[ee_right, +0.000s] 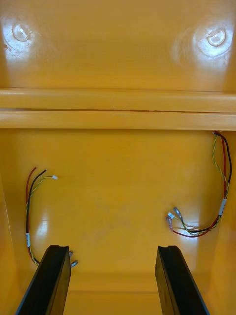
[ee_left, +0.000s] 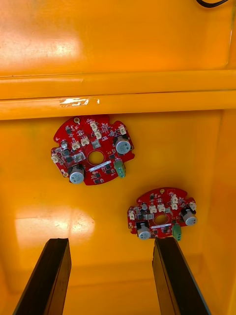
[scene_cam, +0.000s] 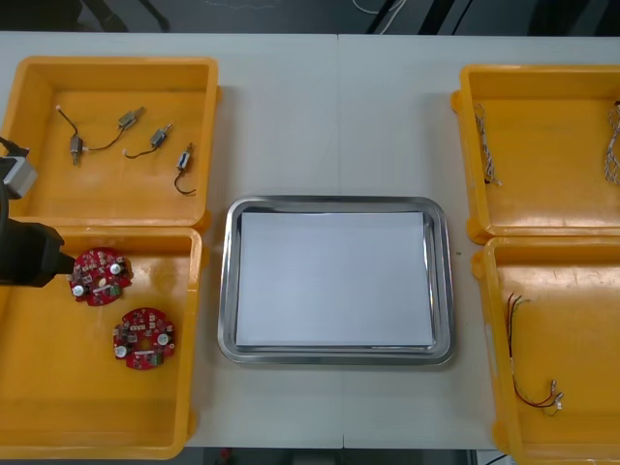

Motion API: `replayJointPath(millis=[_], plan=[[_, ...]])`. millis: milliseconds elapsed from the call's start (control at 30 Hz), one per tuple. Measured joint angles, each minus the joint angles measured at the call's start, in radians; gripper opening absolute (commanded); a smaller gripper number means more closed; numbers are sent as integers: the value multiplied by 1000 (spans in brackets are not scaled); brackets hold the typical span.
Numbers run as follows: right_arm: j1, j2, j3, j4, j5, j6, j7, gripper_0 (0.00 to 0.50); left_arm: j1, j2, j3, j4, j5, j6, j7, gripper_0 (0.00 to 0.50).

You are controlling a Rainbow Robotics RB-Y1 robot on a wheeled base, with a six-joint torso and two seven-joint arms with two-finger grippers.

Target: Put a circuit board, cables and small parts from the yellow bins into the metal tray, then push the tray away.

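Observation:
Two round red circuit boards [scene_cam: 100, 275] [scene_cam: 144, 337] lie in the near-left yellow bin [scene_cam: 77, 397]. My left arm [scene_cam: 29, 254] reaches over that bin's left side, its tip beside the farther board. In the left wrist view my left gripper [ee_left: 111, 243] is open above the bin floor, with one board [ee_left: 161, 214] just beyond its fingers and the other board [ee_left: 93, 150] farther off. My right gripper [ee_right: 112, 251] is open over the near-right bin floor, between two red and yellow cables [ee_right: 29, 211] [ee_right: 219, 197]. The metal tray [scene_cam: 229, 281], white inside, holds nothing.
The far-left bin [scene_cam: 48, 194] holds black cables [scene_cam: 145, 145] with small metal parts on them. Twisted cables [scene_cam: 484, 145] lie in the far-right bin [scene_cam: 552, 184]. A red and yellow cable [scene_cam: 515, 349] lies in the near-right bin [scene_cam: 581, 329]. Bare table surrounds the tray.

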Motion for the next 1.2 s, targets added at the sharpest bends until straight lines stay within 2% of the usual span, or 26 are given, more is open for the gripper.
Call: replayJointPath(millis=[1200], plan=[[0,0,0,0,0,0,0,500,0,0,0,0,0,0,0,487]])
